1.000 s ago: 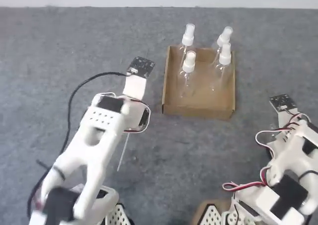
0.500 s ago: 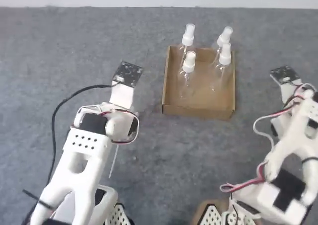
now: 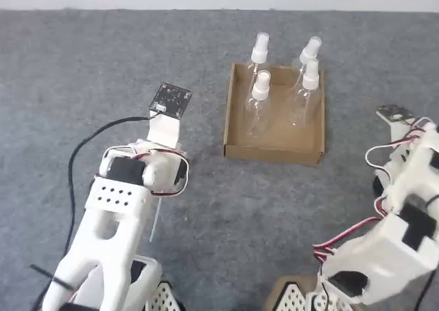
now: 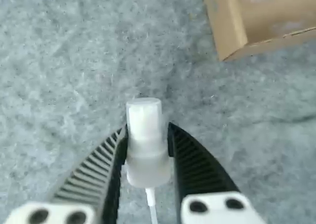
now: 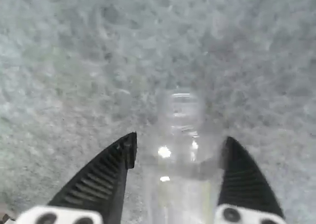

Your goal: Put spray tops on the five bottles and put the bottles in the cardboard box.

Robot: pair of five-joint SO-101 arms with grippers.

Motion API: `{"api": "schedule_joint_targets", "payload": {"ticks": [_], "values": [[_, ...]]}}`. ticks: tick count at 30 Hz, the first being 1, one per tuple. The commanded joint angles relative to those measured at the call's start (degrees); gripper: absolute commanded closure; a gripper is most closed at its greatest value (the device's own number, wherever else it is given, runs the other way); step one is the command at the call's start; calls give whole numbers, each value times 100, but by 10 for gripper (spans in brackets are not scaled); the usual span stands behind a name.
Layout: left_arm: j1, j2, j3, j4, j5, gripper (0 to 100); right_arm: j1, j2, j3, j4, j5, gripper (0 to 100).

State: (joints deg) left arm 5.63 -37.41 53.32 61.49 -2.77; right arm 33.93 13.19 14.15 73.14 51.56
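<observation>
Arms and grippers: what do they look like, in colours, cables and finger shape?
Both arms are white with black motor blocks. The left arm has a dotted panel, red and white wires and a black cable; the right arm carries red and white wires. Each wrist bears a small circuit board. The left gripper and right gripper have black ribbed fingers on white bases.

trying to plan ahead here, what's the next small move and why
Probably close the right gripper on the uncapped bottle between its open fingers, so it is held ready for the spray top in the left gripper. The four bottles in the cardboard box already wear tops, so this pair looks like the last.
</observation>
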Motion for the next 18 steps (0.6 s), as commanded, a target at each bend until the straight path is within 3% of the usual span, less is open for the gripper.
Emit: {"api": "schedule_joint_targets", "payload": {"ticks": [1,12,18], "values": [[-35,-220,-31,-114,-26,975,215,-40,-387,22,-26,853],[-62,-255,-31,-97,0,975,330,-286,-413,75,202,966],[-70,-440,-233,-88,-9,974,-277,-1947,-422,356,-844,969]]}}
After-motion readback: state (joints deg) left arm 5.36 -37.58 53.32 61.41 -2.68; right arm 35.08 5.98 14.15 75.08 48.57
